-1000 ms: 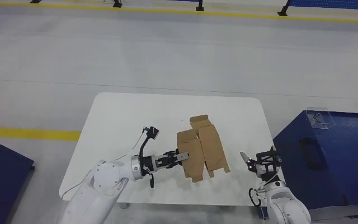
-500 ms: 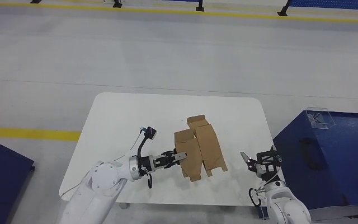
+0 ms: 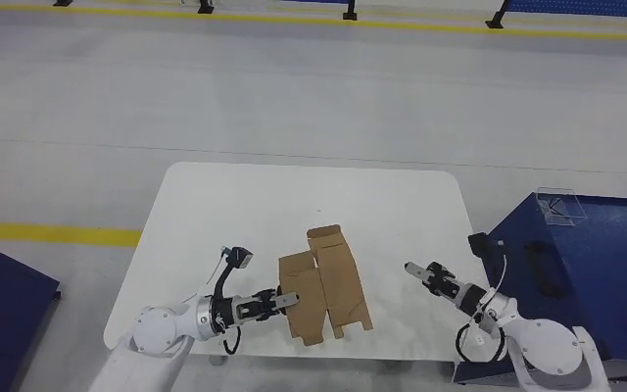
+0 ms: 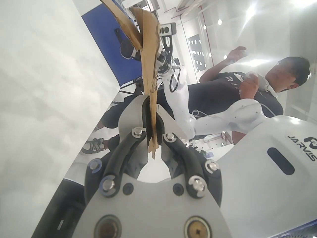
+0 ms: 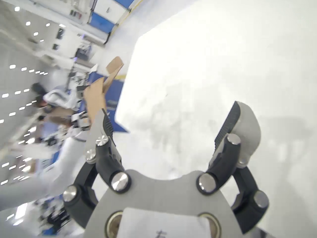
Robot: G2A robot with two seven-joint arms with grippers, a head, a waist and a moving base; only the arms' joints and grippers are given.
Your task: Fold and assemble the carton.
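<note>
At the table's (image 3: 392,196) six o'clock edge, top view, the flattened carton (image 3: 318,284) has the left gripper (image 3: 284,297) at nine o'clock and the right gripper (image 3: 416,269) at three, apart. Left wrist view: jaws pinch the carton's edge. Right wrist view: jaws wide, empty. Folding looks barely begun.

Overhead camera, close wrist cameras; carton (image 3: 331,279) shared

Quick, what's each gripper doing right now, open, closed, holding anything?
Left gripper: shut on the carton, clamped on its edge.
Right gripper: open, holding nothing.
</note>
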